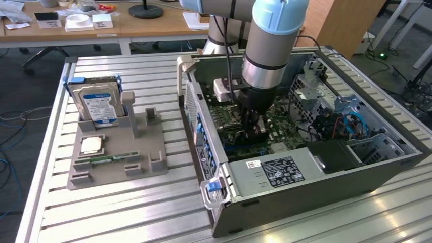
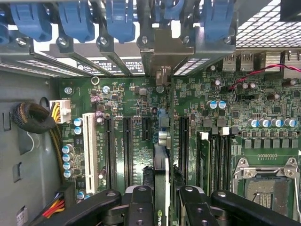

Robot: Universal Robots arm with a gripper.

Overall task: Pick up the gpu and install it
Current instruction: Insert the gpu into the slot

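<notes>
My gripper reaches down into the open computer case, low over the green motherboard. In the wrist view the gpu stands on edge between my black fingers, and my gripper is shut on it. The card runs along the motherboard in line with the black expansion slots. Its silver end bracket sits at the case's rear slot openings, under the blue retainer clips. I cannot tell how deep the card's lower edge sits in its slot.
A grey holder tray on the slatted table at the exterior view's left carries a silver hard drive, a CPU and a RAM strip. The power supply, drive cage and cables crowd the case.
</notes>
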